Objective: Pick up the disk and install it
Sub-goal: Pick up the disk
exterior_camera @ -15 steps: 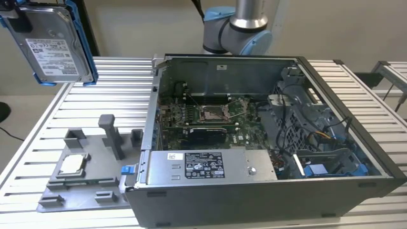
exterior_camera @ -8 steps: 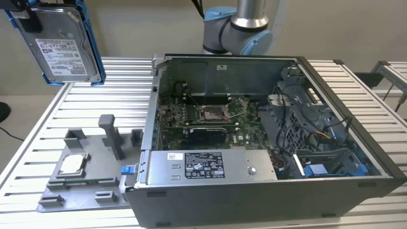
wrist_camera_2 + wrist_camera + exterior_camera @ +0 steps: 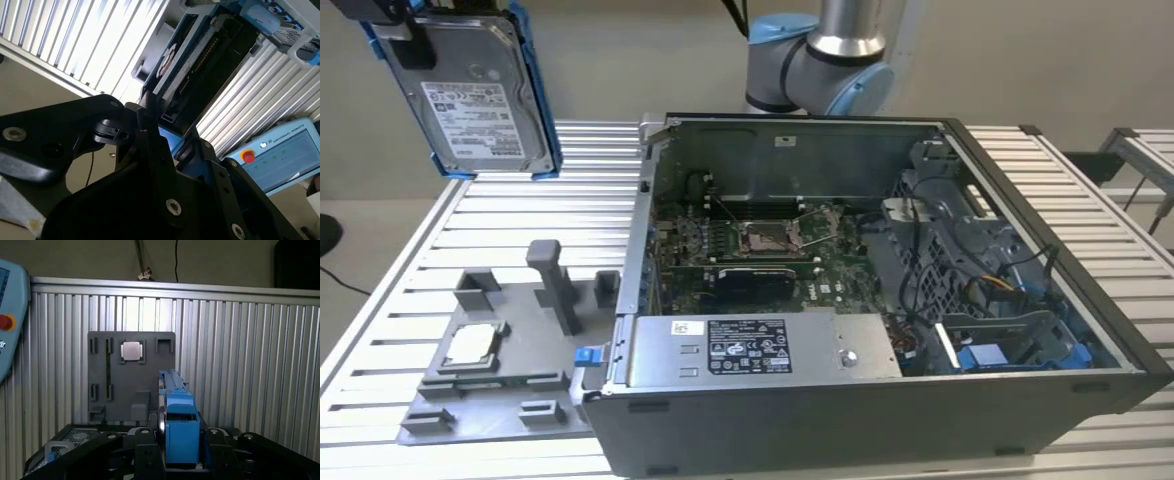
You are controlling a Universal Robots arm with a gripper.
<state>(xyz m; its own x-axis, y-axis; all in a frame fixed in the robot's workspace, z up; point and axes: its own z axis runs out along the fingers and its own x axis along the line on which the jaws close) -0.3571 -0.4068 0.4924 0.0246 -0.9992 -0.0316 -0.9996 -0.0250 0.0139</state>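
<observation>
To the exterior view's left of the open computer case (image 3: 881,300), and well above the slatted table (image 3: 520,215), the disk (image 3: 478,92) hangs in the air. It stands on edge with its white label facing the camera. The gripper (image 3: 181,447) holds it. In the first wrist view the black fingers (image 3: 142,445) are drawn in against the disk from both sides, and the disk's narrow edge pokes out between them.

Lower down, just beside the case on that same side, a grey holder tray (image 3: 520,400) lies flat with a small square chip (image 3: 470,345) seated in one pocket. Inside the case the circuit board (image 3: 761,250) fills the middle and a grey power box (image 3: 747,350) runs along the near wall. A bay with blue plastic parts (image 3: 987,355) sits at the end toward the exterior view's right.

The disk looks like a dense, rigid metal block, probably heavy for its size and easily harmed by a knock. Its bare metal faces are likely slick, so the plastic frame along the long edges seems the better place to hold it, clear of the connector end. The present grip appears to be across the flat faces.
</observation>
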